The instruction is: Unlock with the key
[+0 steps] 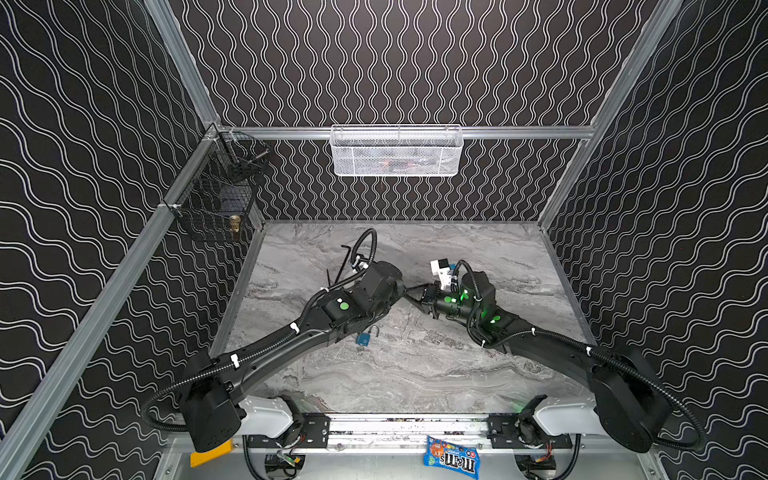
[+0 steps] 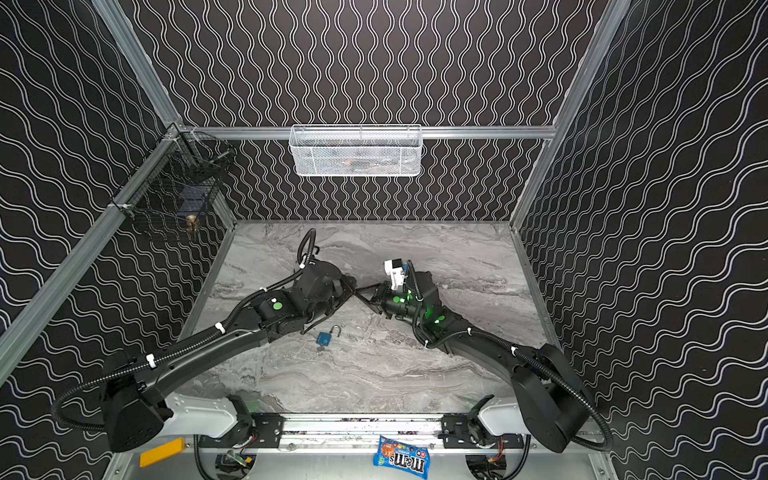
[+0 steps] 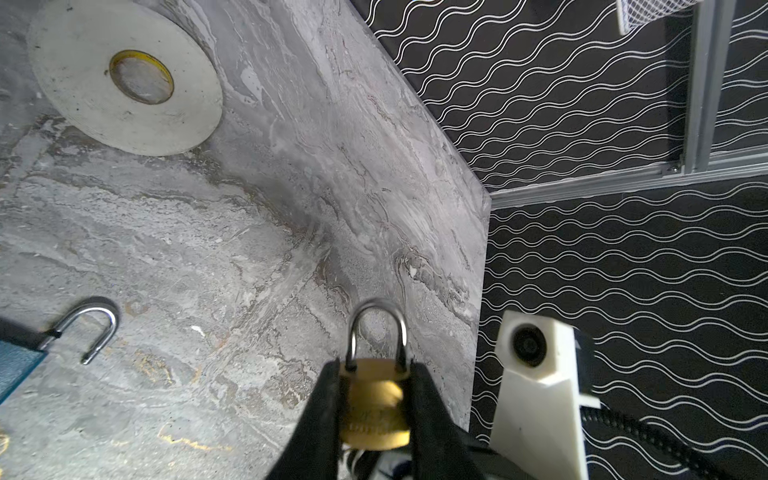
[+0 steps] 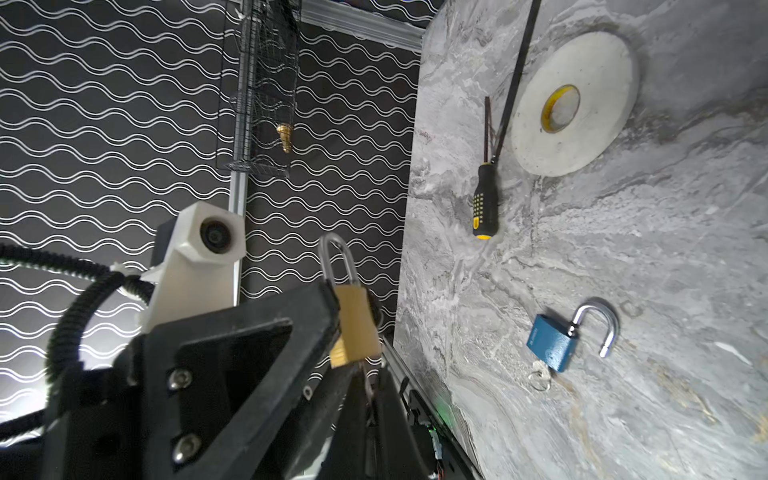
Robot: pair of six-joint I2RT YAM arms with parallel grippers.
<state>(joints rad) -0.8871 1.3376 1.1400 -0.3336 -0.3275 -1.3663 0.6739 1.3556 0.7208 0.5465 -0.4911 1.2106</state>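
A small brass padlock is clamped by its sides between my left gripper's black fingers. Its steel shackle is seated in the body on both legs. My right gripper is shut on a thin metal key, of which only a sliver shows, running up to the underside of the brass padlock. In both top views the left gripper and the right gripper meet tip to tip above mid-table.
A blue padlock lies on the marble table with its shackle swung open and a ringed key in it. A white tape roll and a screwdriver lie further back. Mesh baskets hang on the walls.
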